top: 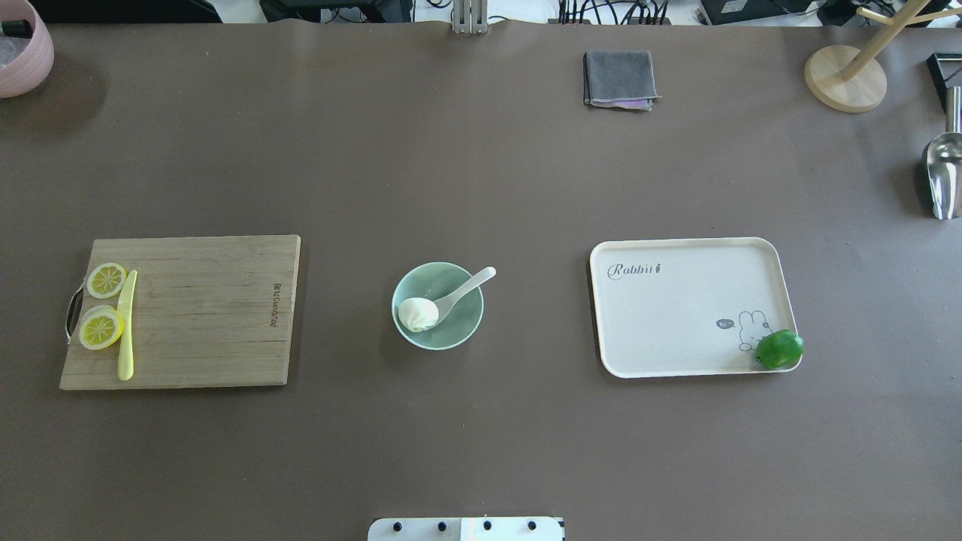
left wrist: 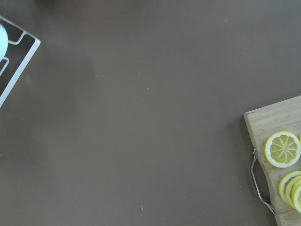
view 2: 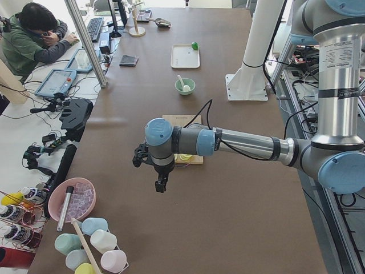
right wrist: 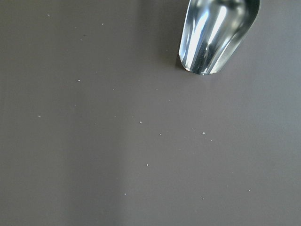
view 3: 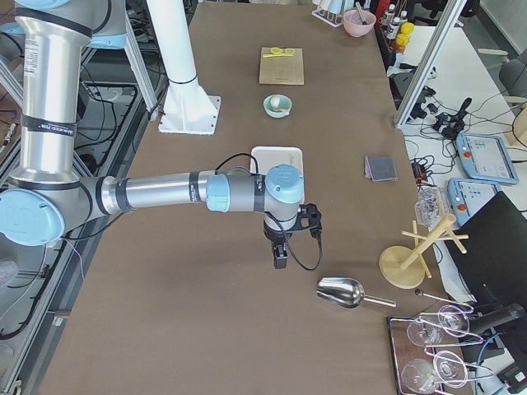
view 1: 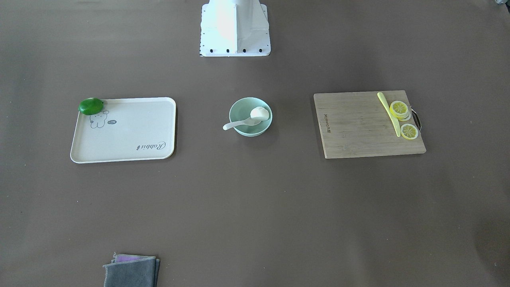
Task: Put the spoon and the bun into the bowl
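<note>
The pale mint-green bowl stands at the table's middle, also in the front view. The white bun lies inside it. The white spoon rests with its scoop in the bowl beside the bun and its handle over the rim. My left gripper shows only in the left side view, far from the bowl past the cutting board; I cannot tell its state. My right gripper shows only in the right side view, past the tray near a metal scoop; I cannot tell its state.
A wooden cutting board with lemon slices and a yellow-green knife lies left of the bowl. A cream tray with a green lime lies right. A grey cloth, metal scoop and wooden stand sit far off.
</note>
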`<state>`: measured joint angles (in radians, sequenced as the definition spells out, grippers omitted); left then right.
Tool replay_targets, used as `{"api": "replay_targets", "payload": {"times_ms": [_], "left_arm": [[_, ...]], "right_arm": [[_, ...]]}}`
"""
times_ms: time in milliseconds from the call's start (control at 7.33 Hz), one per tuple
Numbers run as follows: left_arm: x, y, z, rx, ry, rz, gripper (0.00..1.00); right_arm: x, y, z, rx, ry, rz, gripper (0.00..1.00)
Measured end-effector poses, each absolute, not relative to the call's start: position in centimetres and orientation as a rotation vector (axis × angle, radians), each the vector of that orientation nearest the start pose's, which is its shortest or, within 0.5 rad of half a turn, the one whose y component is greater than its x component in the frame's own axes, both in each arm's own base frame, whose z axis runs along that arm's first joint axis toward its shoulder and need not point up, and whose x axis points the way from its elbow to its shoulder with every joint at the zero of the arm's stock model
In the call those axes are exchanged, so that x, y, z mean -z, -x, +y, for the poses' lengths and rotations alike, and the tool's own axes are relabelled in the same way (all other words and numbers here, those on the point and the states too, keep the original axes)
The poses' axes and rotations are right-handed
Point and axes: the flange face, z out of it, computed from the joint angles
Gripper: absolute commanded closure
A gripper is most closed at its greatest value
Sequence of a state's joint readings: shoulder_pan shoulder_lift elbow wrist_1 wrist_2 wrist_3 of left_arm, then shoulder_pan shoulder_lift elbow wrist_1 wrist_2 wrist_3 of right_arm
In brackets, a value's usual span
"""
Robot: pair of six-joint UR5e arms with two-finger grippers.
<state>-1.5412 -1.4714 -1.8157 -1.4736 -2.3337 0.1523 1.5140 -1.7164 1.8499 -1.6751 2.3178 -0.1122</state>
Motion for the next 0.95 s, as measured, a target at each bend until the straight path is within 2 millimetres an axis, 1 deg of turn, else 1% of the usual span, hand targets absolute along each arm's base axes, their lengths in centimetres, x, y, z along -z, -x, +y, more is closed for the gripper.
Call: {"api": "replay_targets", "payload": {"times_ms": [136, 409, 955], "left_arm": [[-59.5, 5.6, -44.5, -0.185, -0.098, 0.752, 0.01], [-59.3, 6.0, -44.2, -0.177, -0.105, 0.748, 0.01], [-59.5, 6.6, -44.0, -0.172, -0.105, 0.697, 0.01]], "right_arm": [[-60.1, -4.1, -43.2, 0.171, -0.048, -0.747, 0.00], [-60.3, -4.1, -43.1, 0.166, -0.042, -0.746, 0.00], [-62.2, -4.1, -42.7, 0.148, -0.002, -0.750, 0.00]]}}
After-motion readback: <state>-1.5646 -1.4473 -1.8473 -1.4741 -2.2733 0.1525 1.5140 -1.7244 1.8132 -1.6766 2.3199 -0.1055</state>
